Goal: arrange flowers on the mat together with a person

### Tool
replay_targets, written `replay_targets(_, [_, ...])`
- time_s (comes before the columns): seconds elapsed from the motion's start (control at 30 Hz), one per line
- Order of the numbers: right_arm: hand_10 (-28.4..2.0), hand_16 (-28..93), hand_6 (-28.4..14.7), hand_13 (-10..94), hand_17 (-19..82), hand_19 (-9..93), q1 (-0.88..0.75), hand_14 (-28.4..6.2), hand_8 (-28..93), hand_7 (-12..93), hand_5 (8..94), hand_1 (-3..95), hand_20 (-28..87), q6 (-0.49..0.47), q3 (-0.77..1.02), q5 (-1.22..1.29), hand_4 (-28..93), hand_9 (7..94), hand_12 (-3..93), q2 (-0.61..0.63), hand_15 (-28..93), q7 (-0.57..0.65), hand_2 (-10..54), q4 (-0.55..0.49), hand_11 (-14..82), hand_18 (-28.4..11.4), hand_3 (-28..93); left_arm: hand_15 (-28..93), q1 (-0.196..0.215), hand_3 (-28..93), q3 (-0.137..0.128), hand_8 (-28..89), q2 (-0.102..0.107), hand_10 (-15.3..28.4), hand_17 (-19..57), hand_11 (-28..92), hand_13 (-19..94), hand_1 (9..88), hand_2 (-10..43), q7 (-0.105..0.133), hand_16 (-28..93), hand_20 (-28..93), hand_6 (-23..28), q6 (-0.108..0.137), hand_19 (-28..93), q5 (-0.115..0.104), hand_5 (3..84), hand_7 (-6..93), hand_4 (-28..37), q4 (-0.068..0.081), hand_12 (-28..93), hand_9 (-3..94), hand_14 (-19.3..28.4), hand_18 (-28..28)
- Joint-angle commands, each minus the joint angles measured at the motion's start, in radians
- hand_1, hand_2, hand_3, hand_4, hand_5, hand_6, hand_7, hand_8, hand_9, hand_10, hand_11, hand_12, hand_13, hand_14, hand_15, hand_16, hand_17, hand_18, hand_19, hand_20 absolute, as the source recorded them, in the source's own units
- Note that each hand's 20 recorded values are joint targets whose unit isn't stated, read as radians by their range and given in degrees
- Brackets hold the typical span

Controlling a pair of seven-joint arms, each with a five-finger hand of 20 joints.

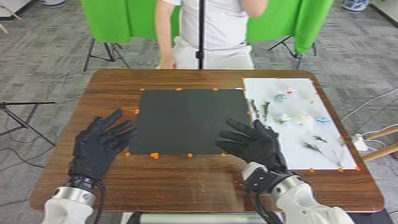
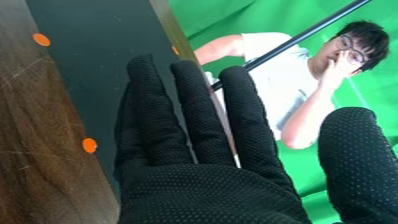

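In the head view my left hand (image 1: 99, 145) is open over the table, left of the dark mat (image 1: 191, 120). My right hand (image 1: 255, 144) is open over the mat's lower right corner, beside the white sheet (image 1: 306, 155). On that sheet lie a pink flower (image 1: 290, 91), a blue flower (image 1: 322, 119), a white flower (image 1: 302, 119) and several dark green sprigs (image 1: 312, 146). In the right wrist view the right hand (image 2: 204, 195) has straight fingers and holds nothing, with the dark mat (image 2: 89, 65) behind it.
Orange dots edge the mat and sheet on the brown wooden table (image 1: 178, 185). A thin black pole (image 1: 201, 45) rises beyond the table's far edge, before a green backdrop (image 1: 111, 22). A tripod (image 1: 22, 122) stands left of the table.
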Motion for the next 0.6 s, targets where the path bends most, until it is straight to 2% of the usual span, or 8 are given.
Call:
replay_targets(0.03, [-19.9, 15, -3.7, 41, 6, 44, 0.003, -22.7, -12, 11, 47.1, 4.3, 14, 0.009, -0.006, 0.001, -28, 50.5, 10.4, -0.002, 25, 0.002, 22.2, -0.002, 10.9, -18.5, 81, 53, 0.019, 73, -0.003, -7, -0.004, 24.2, -1.5, 24, 29, 20.7, 13.8, -0.005, -14, -28, 11.7, -0.006, 84, 0.002, 34.2, 6.0, -28.3, 0.003, 9, 35.3, 28.4, 28.4])
replay_targets(0.07, [-19.8, 15, -3.7, 41, 6, 44, 0.001, -22.7, -12, 11, 47.1, 4.3, 14, 0.011, -0.006, 0.001, -28, 50.5, 10.4, -0.002, 25, 0.005, 22.2, -0.003, 10.9, -18.5, 81, 53, 0.022, 73, -0.004, -7, -0.006, 24.2, -1.5, 24, 29, 20.7, 13.8, -0.008, -14, -28, 11.7, -0.007, 84, 0.002, 34.2, 6.0, -28.3, 0.002, 9, 35.3, 28.4, 28.4])
replay_targets(0.1, [-19.8, 15, -3.7, 41, 6, 44, 0.002, -22.7, -12, 11, 47.1, 4.3, 14, 0.011, -0.007, 0.001, -28, 50.5, 10.4, 0.0, 25, 0.001, 22.2, -0.003, 10.9, -18.5, 81, 53, 0.024, 73, -0.002, -7, -0.002, 24.1, -1.5, 24, 29, 20.7, 13.8, -0.001, -14, -28, 11.8, -0.005, 84, 0.0, 34.2, 6.0, -28.3, 0.001, 9, 35.2, 28.4, 28.4])
replay_targets(0.27, [-19.8, 15, -3.7, 41, 6, 44, 0.007, -22.8, -12, 11, 47.1, 4.4, 14, 0.012, -0.007, -0.001, -28, 50.5, 10.4, -0.001, 25, 0.004, 22.2, -0.002, 10.9, -18.5, 81, 53, 0.015, 73, -0.004, -7, -0.007, 24.1, -1.5, 24, 29, 20.7, 13.8, -0.011, -14, -28, 11.8, -0.007, 84, 0.001, 34.2, 6.1, -28.3, 0.003, 9, 35.3, 28.4, 28.4])
replay_targets(0.3, [-19.9, 15, -3.7, 41, 6, 44, 0.007, -22.7, -12, 11, 47.1, 4.4, 14, 0.01, -0.006, -0.001, -28, 50.5, 10.4, -0.002, 25, 0.004, 22.2, -0.001, 10.9, -18.5, 81, 53, 0.022, 73, 0.0, -7, -0.001, 24.1, -1.5, 24, 29, 20.7, 13.8, 0.0, -14, -28, 11.8, -0.005, 84, 0.001, 34.2, 6.1, -28.3, 0.001, 9, 35.3, 28.4, 28.4])
replay_targets(0.37, [-19.8, 15, -3.6, 41, 6, 44, 0.004, -22.7, -12, 11, 47.0, 4.4, 14, 0.007, -0.004, -0.001, -28, 50.5, 10.4, -0.003, 25, 0.003, 22.2, -0.002, 10.9, -18.5, 81, 53, 0.025, 73, 0.003, -7, 0.002, 24.2, -1.5, 24, 29, 20.7, 13.8, 0.006, -15, -28, 11.8, -0.002, 84, 0.0, 34.2, 6.0, -28.3, 0.001, 9, 35.3, 28.4, 28.4])
replay_targets(0.43, [-19.8, 15, -3.6, 41, 6, 44, 0.004, -22.7, -12, 11, 47.1, 4.4, 14, 0.006, -0.003, -0.001, -28, 50.5, 10.4, -0.003, 25, 0.004, 22.2, -0.003, 10.9, -18.5, 81, 53, 0.019, 73, 0.002, -7, 0.0, 24.2, -1.7, 24, 29, 20.6, 13.8, -0.001, -15, -28, 11.8, 0.0, 83, 0.0, 34.2, 6.0, -28.3, 0.0, 9, 35.3, 28.4, 28.4])
replay_targets(0.6, [-19.7, 15, -3.7, 41, 6, 44, 0.005, -22.7, -12, 11, 47.1, 4.4, 14, 0.006, -0.003, -0.001, -28, 50.5, 10.5, -0.002, 25, 0.003, 22.2, -0.004, 11.0, -18.5, 81, 53, 0.019, 73, 0.003, -7, 0.001, 24.1, -2.8, 24, 29, 20.7, 13.8, 0.004, -15, -28, 11.8, 0.003, 81, 0.0, 34.2, 6.0, -28.3, 0.002, 9, 35.2, 28.4, 28.4])
